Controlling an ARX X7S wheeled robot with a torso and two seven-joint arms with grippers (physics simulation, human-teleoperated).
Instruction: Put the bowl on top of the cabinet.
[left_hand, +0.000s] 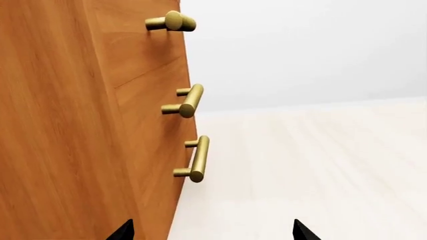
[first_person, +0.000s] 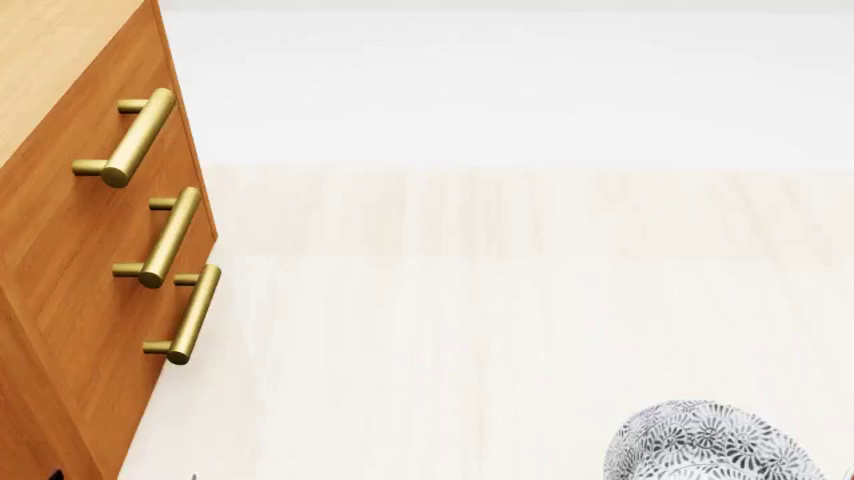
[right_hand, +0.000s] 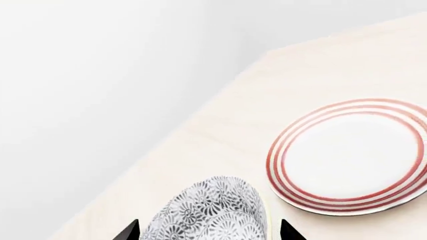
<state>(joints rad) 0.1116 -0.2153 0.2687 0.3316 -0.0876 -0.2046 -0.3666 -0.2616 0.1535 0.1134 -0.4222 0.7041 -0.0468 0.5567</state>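
Right wrist view: the bowl (right_hand: 210, 212) is seen between the spread right gripper (right_hand: 208, 232) fingertips, grip undeterminable; the plate (right_hand: 350, 155) lies beside.

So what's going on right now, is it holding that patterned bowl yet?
Right gripper straddling bowl, grip unconfirmed. Left gripper open, empty, beside cabinet. Bowl not yet on cabinet top. Plate nearby, not in the way.
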